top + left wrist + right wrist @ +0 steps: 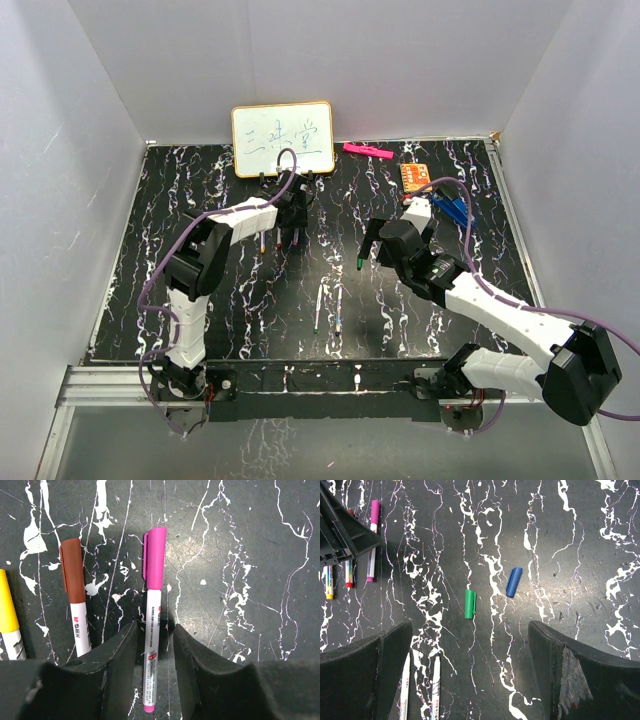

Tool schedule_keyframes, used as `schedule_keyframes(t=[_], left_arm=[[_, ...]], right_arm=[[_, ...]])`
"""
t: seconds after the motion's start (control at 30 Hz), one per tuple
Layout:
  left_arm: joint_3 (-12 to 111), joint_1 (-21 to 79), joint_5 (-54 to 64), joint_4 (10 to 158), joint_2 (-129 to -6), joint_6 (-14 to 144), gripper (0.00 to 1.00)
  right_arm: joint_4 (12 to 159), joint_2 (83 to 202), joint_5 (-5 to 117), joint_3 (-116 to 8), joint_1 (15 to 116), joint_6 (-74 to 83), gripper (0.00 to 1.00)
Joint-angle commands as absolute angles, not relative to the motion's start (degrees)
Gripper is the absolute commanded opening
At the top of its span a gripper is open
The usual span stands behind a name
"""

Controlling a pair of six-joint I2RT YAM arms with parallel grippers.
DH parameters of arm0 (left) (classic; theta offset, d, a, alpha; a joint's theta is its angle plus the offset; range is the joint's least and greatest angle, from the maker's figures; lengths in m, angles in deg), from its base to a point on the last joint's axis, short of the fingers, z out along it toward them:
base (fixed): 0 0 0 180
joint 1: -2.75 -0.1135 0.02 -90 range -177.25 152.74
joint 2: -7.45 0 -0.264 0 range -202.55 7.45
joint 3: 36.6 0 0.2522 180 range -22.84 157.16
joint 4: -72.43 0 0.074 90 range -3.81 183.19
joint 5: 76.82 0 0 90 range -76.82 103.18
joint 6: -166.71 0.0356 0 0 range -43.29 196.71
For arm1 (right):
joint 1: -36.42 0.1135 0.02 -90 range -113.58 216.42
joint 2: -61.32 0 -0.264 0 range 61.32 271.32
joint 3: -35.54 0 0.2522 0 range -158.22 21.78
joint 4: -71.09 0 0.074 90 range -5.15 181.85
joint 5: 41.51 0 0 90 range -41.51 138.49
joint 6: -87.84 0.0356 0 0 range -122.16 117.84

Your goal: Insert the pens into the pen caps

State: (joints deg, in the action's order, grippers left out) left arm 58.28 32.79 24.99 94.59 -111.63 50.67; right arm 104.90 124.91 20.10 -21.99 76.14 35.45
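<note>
Hovering low over the counter (260,555), the left claw (155,630) is straddling the magenta pen (152,610). Its fingers (120,670) are standing slightly apart, with a thin gap showing on each side of the white barrel, so it is not clamping anything. The pen is lying flat on the counter, with its magenta cap (155,555) seated on the end pointing away from the claw. Just to its left in the left wrist view, the brown pen (75,595) is lying capped and roughly parallel. The yellow pen (6,610) is showing at the frame's edge beyond it.

The right claw (470,635) is hanging above the counter with its fingers spread wide and gripping nothing. Below it, the green cap (470,604) and blue cap (514,582) are lying loose on the counter, near each other but not touching. Two white pens (436,690) are lying side by side beside the claw's left finger, well apart from both caps. Whether their tips are bare is too small to tell.

At the counter's far edge, a whiteboard (282,138) is standing, and a pink marker (367,151) is lying to its right.
</note>
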Motion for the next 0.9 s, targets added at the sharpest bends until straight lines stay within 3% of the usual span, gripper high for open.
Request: schedule_keyframes(t=[0.0, 0.43, 0.87], left_arm=[[58.36, 32.23, 25.96, 98.05, -108.09, 50.94, 0.35], [49.87, 34.88, 21.57, 96.82, -89.66, 52.33, 0.38], [33.88, 54.95, 28.89, 106.06, -79.78, 44.13, 0.42]], right_arm=[[103.68, 122.99, 18.79, -22.65, 75.97, 35.71, 0.98], [105.11, 120.91, 17.36, -23.98, 75.96, 35.85, 0.98], [110.59, 120.74, 14.71, -23.11, 75.92, 36.27, 0.98]])
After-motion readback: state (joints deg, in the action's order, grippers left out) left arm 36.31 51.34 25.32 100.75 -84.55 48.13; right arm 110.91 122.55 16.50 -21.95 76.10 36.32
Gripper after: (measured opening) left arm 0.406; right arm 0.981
